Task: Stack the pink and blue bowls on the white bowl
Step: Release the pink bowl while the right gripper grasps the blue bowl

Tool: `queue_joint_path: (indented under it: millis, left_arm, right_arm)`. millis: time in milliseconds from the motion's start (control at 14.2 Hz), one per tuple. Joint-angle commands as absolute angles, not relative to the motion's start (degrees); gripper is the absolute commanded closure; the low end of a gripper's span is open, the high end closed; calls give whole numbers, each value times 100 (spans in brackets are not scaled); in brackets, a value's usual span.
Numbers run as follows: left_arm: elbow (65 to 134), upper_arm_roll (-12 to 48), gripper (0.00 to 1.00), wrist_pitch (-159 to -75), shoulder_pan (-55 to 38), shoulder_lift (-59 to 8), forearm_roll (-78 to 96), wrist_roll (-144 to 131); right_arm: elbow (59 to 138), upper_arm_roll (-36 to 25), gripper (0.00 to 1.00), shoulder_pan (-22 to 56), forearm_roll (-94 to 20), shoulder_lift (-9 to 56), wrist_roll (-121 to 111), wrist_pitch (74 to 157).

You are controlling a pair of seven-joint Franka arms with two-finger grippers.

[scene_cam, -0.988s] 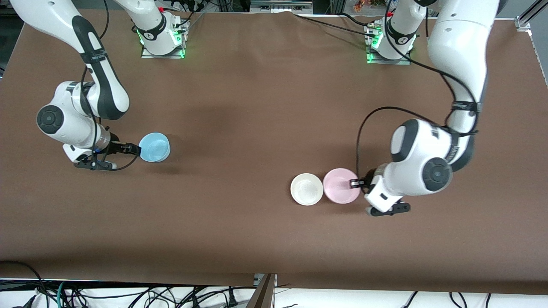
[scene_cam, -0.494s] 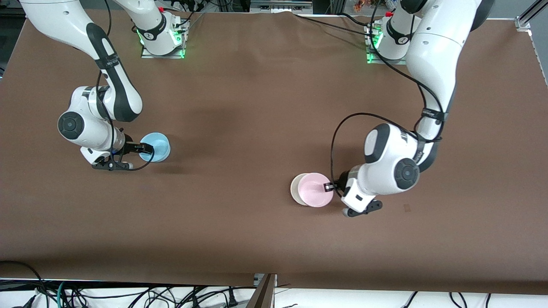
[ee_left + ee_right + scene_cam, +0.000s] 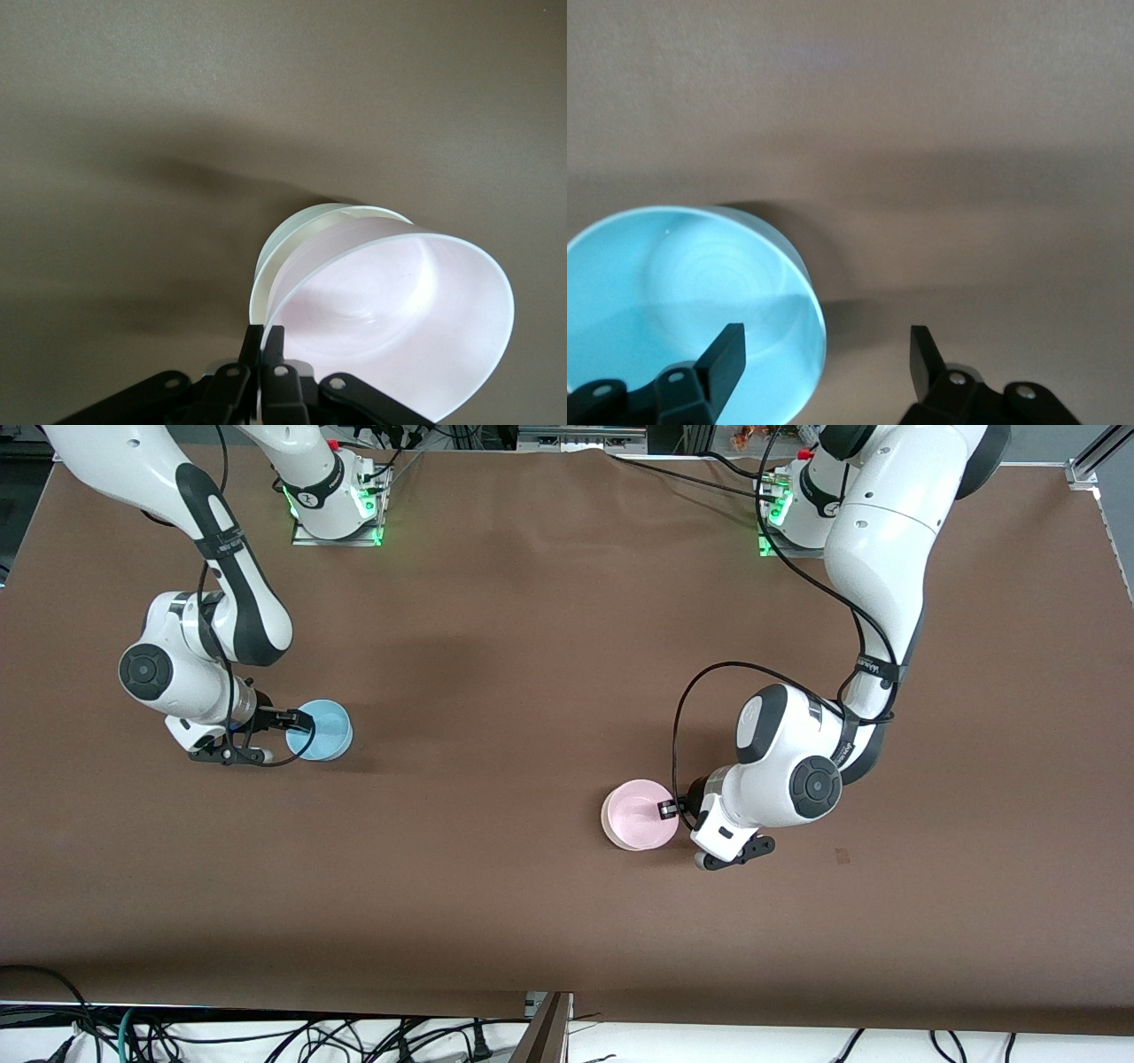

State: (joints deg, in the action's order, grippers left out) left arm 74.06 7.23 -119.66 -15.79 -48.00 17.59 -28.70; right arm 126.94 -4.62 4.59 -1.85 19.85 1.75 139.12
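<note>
The pale pink bowl [image 3: 638, 815] is tilted over the white bowl [image 3: 606, 821], of which only a sliver of rim shows under it. My left gripper [image 3: 664, 809] is shut on the pink bowl's rim at the side toward the left arm's end. In the left wrist view my left gripper [image 3: 266, 335] pinches the pink bowl [image 3: 399, 301], with the white bowl [image 3: 282, 243] beneath it. The sky-blue bowl [image 3: 323, 729] stands on the table toward the right arm's end. My right gripper [image 3: 299, 722] is open astride its rim. In the right wrist view my right gripper [image 3: 824, 341] has one finger over the blue bowl [image 3: 673, 292] and one outside it.
The brown table [image 3: 532, 646] bears only the three bowls. Both arm bases [image 3: 337, 505] stand along its edge farthest from the front camera. Cables hang below the edge nearest that camera.
My left gripper carried the pink bowl from beside the white bowl to over it, covering it. My right gripper moved in from beside the blue bowl to astride its rim.
</note>
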Motion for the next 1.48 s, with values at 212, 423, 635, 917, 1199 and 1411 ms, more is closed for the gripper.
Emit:
queue_joint_path:
  millis: [212,423,635,917,1199,1411]
  left_arm:
    - [7330,633,100,-11979,-1679,-4878,1793,-2900]
    - [7330,633,100,-11988,-1679,-4895,1793,-2900]
    - [7330,633,1,-11997,-1688,-4896,1793,-2927]
    - [7321,633,0,-12006,-1679,-4825,1802,-2935]
    - [7356,572,0,-11726,-1565,-4484,1767,-2918]
    - [7356,334,0,-10928,-1547,-3948,1058,-2883]
  right_arm:
    - [12955,-466,72,448,-105,1828,140,14063]
    - [12938,-457,100,466,-105,1828,246,14054]
    - [12824,-378,100,483,-105,1784,536,14010]
    - [12097,-299,100,483,-114,1661,623,12723]
    - [10900,174,100,545,-184,1679,1667,11182]
    - [10627,727,100,554,-193,1722,2607,11136]
